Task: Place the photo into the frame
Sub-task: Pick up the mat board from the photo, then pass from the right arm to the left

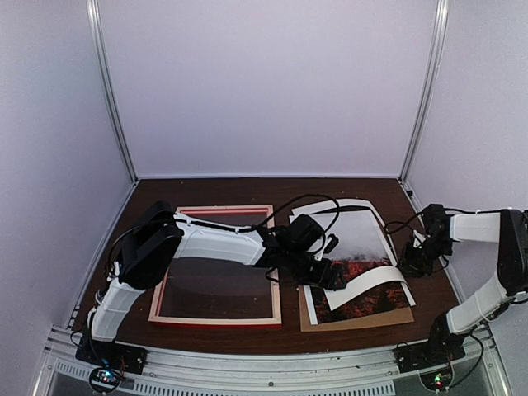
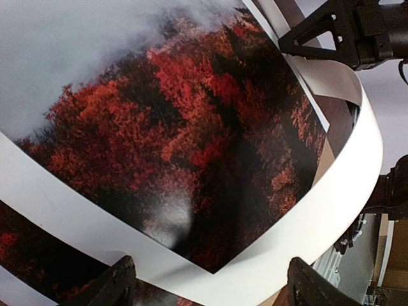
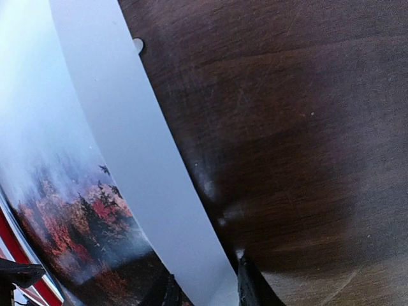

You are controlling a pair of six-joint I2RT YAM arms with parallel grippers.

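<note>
Photo (image 1: 359, 239) partly under curled white mat (image 1: 367, 289); right tool (image 3: 207, 292) cropped.

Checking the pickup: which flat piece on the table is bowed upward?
The white mat, its right edge curling up by the right pincer; the frame and brown board lie flat.

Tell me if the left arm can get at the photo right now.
Probably yes. The left gripper hangs open right above the photo, though with part of the curled white mat between them. The mat's right edge curls up at the right gripper, so a flat pinch may be awkward.
</note>
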